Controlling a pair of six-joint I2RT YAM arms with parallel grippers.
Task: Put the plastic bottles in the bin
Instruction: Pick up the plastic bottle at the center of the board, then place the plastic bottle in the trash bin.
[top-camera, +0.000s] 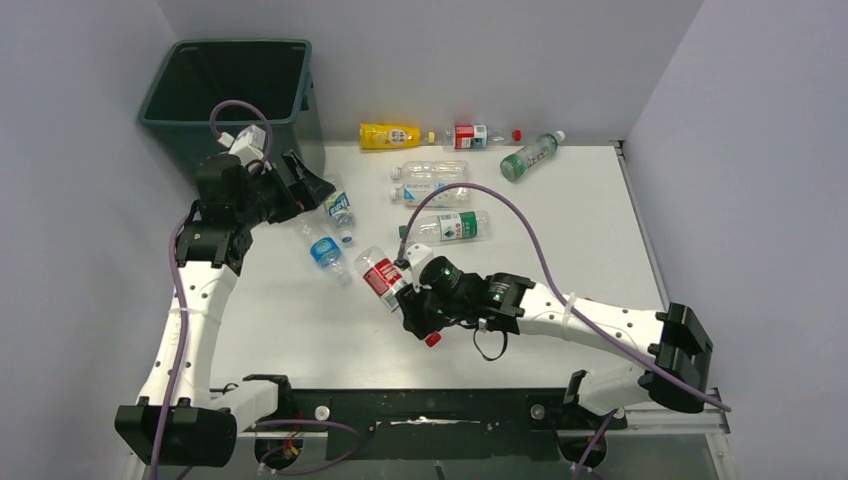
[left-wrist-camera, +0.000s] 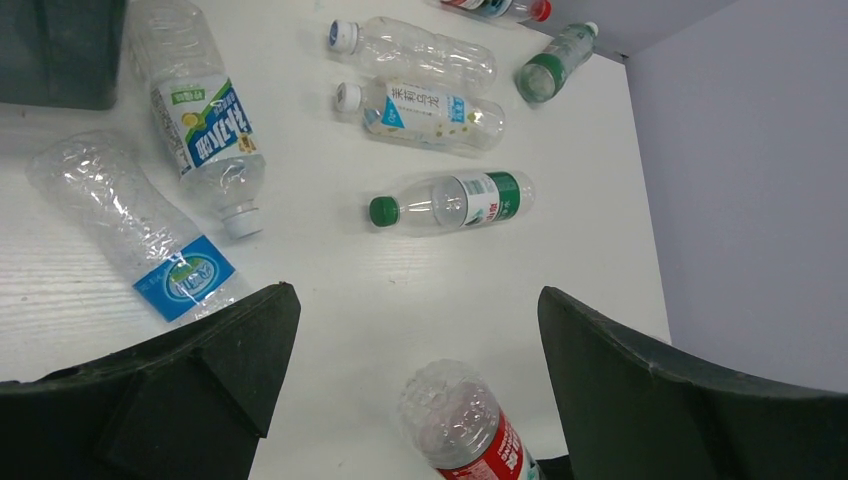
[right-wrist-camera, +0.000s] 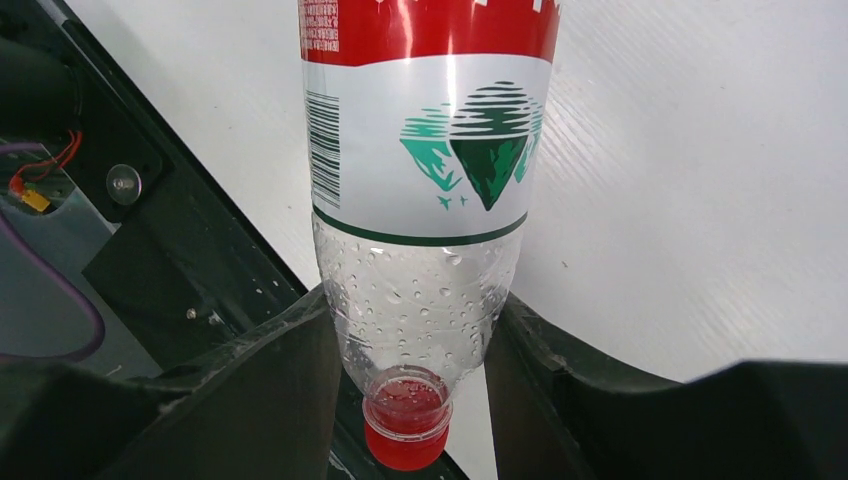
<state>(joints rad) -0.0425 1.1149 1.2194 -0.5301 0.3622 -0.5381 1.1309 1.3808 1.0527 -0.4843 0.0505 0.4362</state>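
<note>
My right gripper (top-camera: 420, 310) is shut on a clear bottle with a red and white label (top-camera: 381, 277), near the table's front middle. In the right wrist view the jaws (right-wrist-camera: 415, 330) press both sides of its shoulder just above the red cap, and the bottle (right-wrist-camera: 430, 150) points away from me. My left gripper (top-camera: 310, 185) stands open beside the dark green bin (top-camera: 160, 95), with nothing between its fingers (left-wrist-camera: 415, 295). Two blue-labelled bottles (top-camera: 325, 250) (top-camera: 341, 208) lie just below it. The held bottle's base (left-wrist-camera: 465, 420) shows low in the left wrist view.
A green-capped bottle (top-camera: 450, 226) and two clear ones (top-camera: 430, 170) (top-camera: 430, 193) lie mid-table. Along the back wall lie a yellow bottle (top-camera: 390, 135), a red-labelled one (top-camera: 478, 136) and a green-labelled one (top-camera: 530, 156). The bin stands at the table's far left corner.
</note>
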